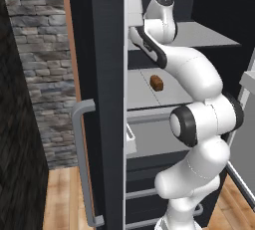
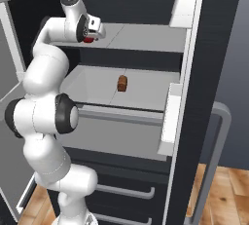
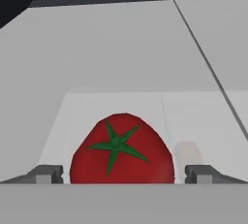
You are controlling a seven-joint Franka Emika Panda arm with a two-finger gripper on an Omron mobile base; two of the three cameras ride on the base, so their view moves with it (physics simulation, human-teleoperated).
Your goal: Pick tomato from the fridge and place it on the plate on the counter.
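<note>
The tomato (image 3: 121, 149) sits near the left edge of the fridge's (image 2: 204, 73) upper shelf (image 2: 141, 38). The claw (image 3: 123, 173) stands wide, one tip on each side, seemingly not touching yet, lined up to close.

No readable text.
I find no label, brand, number or sign on anything before me.
</note>
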